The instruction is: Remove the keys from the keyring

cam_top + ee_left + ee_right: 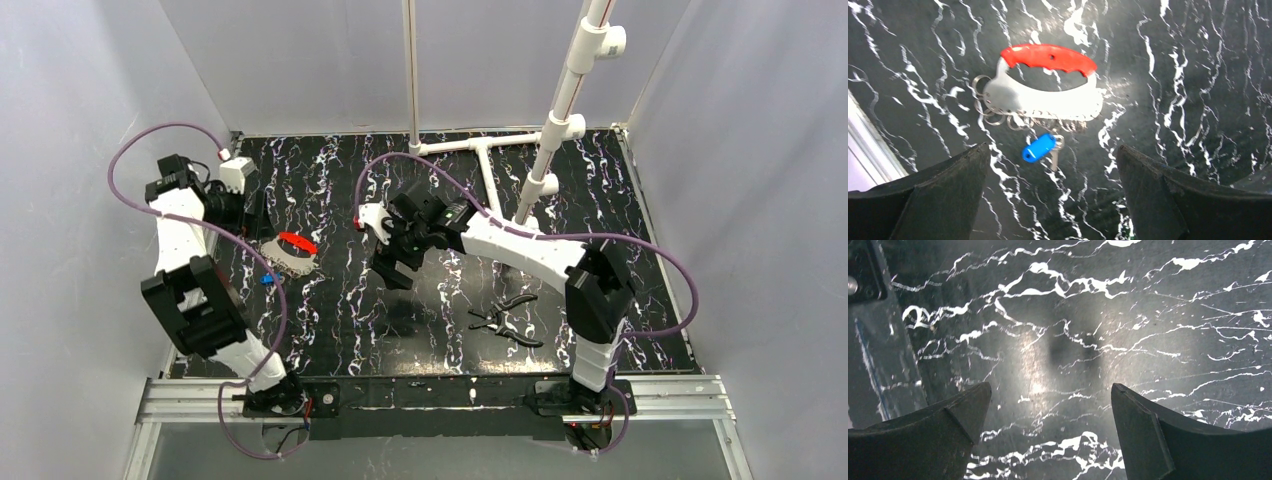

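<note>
1. Keyring point(1048, 57): a red-topped loop with a pale metal lower band, lying flat on the table point(400, 330), left of centre. In the left wrist view its long axis is running side to side, roughly parallel to the line joining the two fingers.
2. Keys point(1038, 147): hanging off the lower band on the side facing the left gripper. Only the blue-headed one with its short silvery blade is reading clearly (the rest are showing as small wire rings, too fine to sort).
3. Left gripper point(1050, 152): fingers standing wide apart and holding nothing. The keyring is lying just ahead of the fingertips, and the blue-headed key is sitting near the mouth of the gap.
4. Right gripper point(1050, 390): fingers also spread wide and empty, hovering over bare marbled surface, well apart from the keyring.
5. Pliers point(507, 318): lying near the right arm, touching neither gripper.
6. Judgement: the left arm is the nearer one. Pinching the loop across its narrow width is probably calling for a reach forward and a wrist turn.
</note>
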